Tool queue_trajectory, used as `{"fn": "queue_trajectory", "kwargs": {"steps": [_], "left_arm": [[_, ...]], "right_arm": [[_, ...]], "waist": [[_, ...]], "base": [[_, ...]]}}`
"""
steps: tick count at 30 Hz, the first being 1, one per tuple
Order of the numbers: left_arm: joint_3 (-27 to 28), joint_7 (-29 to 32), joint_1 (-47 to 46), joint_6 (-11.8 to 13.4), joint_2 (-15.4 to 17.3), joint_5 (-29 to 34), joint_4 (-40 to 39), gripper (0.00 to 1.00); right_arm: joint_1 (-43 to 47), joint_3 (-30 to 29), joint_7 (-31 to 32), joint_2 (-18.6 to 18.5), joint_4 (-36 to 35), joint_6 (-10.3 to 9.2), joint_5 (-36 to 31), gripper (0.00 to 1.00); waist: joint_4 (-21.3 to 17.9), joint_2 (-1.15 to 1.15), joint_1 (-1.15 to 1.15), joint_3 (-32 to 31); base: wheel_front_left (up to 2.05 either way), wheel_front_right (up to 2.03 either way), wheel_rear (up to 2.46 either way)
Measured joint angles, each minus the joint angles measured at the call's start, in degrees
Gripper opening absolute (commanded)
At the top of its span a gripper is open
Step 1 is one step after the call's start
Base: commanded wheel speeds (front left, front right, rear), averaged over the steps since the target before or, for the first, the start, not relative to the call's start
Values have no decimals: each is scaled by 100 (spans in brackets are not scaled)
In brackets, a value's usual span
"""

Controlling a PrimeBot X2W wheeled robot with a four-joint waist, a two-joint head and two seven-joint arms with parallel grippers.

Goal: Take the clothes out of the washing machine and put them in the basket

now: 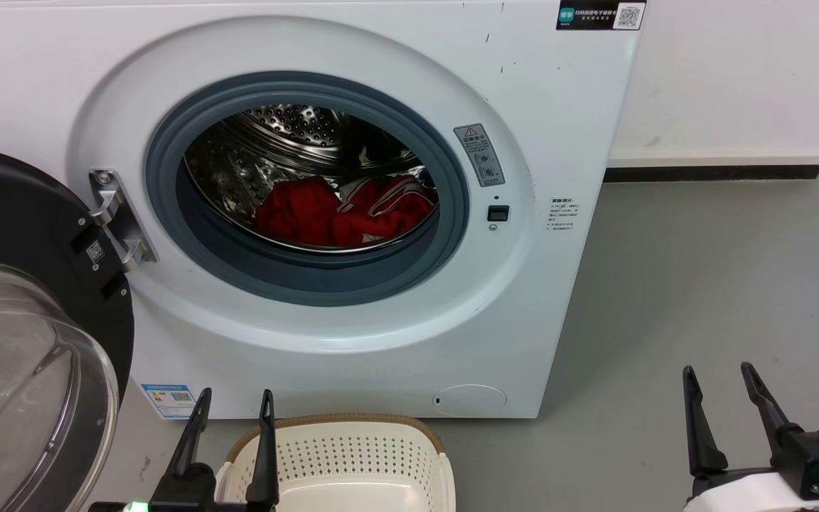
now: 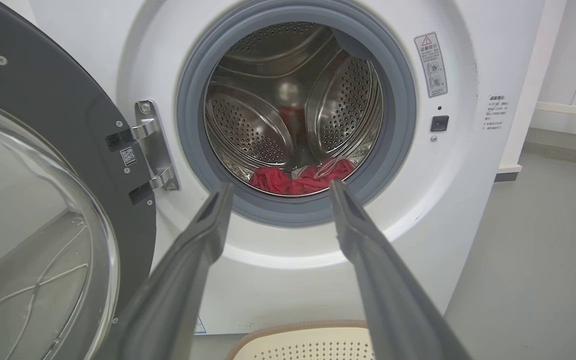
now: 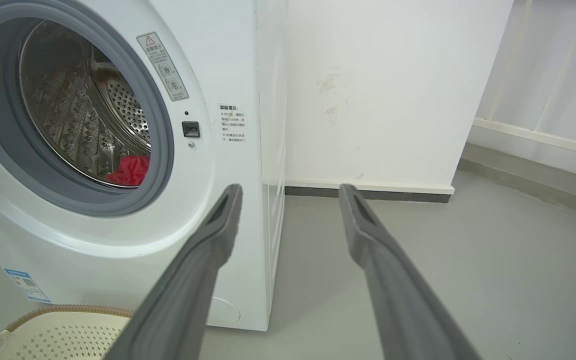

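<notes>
place: laundry corner | cues: white front-loading washing machine (image 1: 352,334), laundry basket (image 1: 338,421), grey floor (image 1: 701,299), bare white wall (image 1: 736,78)

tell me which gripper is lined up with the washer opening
The left gripper: it sits by the basket, below the washing machine's porthole; the right gripper stands off over bare floor.

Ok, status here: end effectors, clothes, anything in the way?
Both open, empty: left end effector, right end effector. Clothes in the washing machine drum; basket in front, visible part empty. Door open, path clear.
</notes>
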Motion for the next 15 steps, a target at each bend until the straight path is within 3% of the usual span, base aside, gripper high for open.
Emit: {"fn": "queue_trajectory", "kwargs": {"steps": [9,15], "left_arm": [[105,0,32,-10,-45,-98,-29,100],[255,0,-305,-135,22,-166,456,100]], "right_arm": [[-44,-23,0,-3,-43,0,-1,100],[-198,-131,-1,0,-167,0,-14,100]], "waist": [[-111,0,0,101],[-271,0,0,379]], "base": [[0,0,0],[0,0,0]]}}
